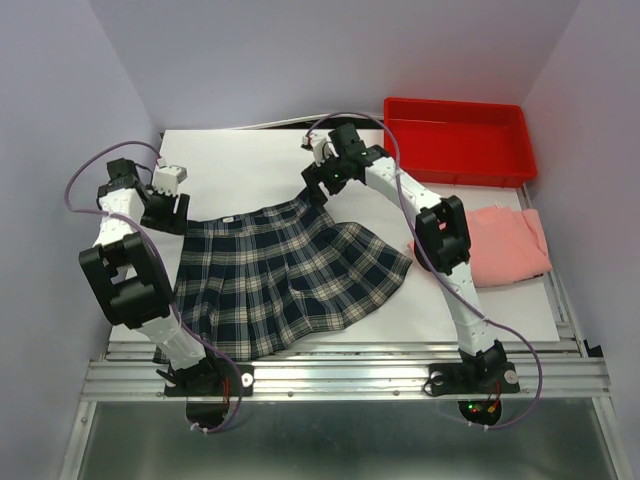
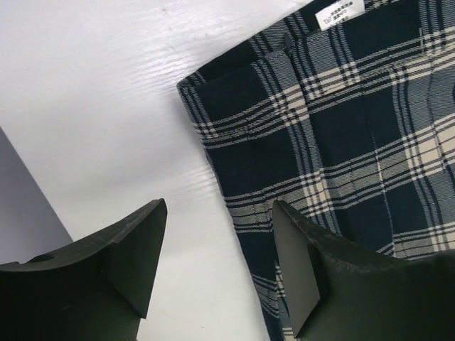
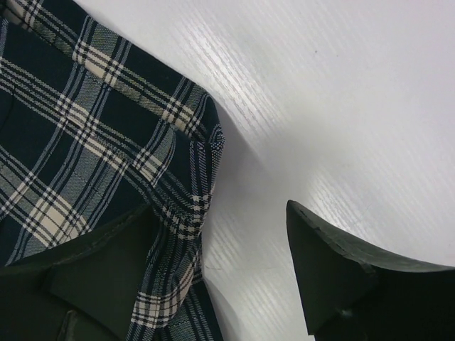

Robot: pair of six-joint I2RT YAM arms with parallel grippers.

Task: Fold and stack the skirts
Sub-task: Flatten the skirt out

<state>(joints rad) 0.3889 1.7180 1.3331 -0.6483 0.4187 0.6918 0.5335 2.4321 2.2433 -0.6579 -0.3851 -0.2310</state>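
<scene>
Left end effector (image 2: 220, 206), right end effector (image 3: 217, 207) — both released, each astride plaid skirt (image 1: 290, 275) waistband corner.

Top external: high behind the near edge of the table (image 1: 250, 170), facing down and forward, far enough to frame all of it.
Left wrist: close above 1 waistband corner of the plaid skirt (image 2: 341, 142).
Right wrist: close above the opposite corner.
Shared: the waistband, in all 3 views.
</scene>
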